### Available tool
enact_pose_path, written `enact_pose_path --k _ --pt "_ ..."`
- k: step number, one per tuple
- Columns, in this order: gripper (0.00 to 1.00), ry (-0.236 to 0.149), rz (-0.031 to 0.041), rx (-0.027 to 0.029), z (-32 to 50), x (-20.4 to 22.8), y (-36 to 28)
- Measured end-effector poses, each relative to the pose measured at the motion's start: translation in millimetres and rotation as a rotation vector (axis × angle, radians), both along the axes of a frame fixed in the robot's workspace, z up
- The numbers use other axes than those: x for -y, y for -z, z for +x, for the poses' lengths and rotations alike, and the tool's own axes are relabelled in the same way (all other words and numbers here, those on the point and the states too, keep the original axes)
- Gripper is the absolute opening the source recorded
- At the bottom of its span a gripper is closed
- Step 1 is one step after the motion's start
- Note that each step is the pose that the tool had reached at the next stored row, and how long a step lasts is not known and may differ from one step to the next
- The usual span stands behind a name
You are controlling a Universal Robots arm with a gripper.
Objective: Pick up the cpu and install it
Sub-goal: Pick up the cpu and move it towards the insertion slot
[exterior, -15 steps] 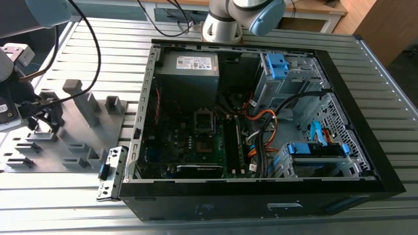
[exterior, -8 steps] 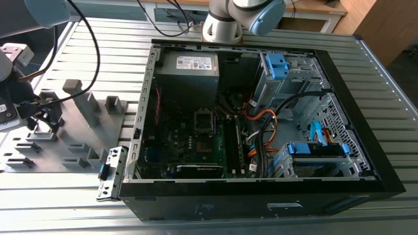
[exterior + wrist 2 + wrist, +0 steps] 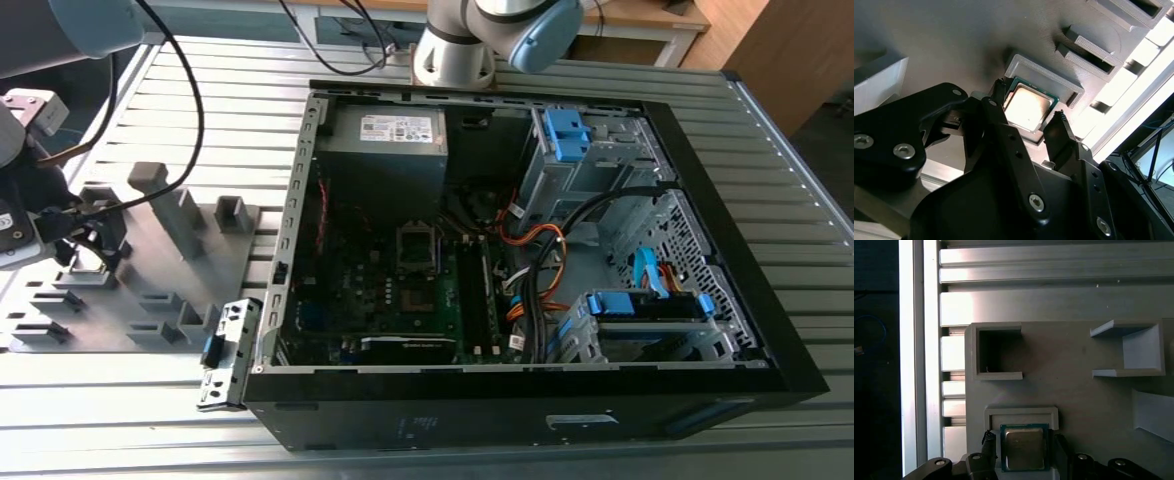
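At the exterior view's left, the gripper (image 3: 80, 255) partly hid the cpu (image 3: 1024, 447), which lay in a grey tray's (image 3: 1079, 405) recess; both wrist views showed spread fingers (image 3: 1004, 135) flanking it, contact hard to judge.

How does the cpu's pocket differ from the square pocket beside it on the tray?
The cpu's pocket has a low rim and holds the cpu; the square pocket has taller walls and looks empty. The gripper straddles the cpu's pocket, not the square one. Both are grey parts of one tray.
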State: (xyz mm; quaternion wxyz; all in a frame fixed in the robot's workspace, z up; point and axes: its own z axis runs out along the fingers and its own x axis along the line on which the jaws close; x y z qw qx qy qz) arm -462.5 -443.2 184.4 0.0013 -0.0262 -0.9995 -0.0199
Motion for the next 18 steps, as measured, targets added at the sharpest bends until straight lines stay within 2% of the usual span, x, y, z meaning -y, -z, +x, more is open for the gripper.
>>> enact_pose_path --k 6,7,8,10,18 --pt "0.58 0.000 0.0000 0.0000 0.0 0.0 0.1" --pt "0.56 0.000 0.0000 0.0000 0.0 0.0 0.1" --pt "0.50 0.000 -0.0002 -0.0002 0.0 0.0 0.1" --pt "0.47 0.000 -0.0001 -0.0002 0.0 0.0 0.1" --pt "0.47 0.000 0.0000 0.0000 0.0 0.0 0.3"
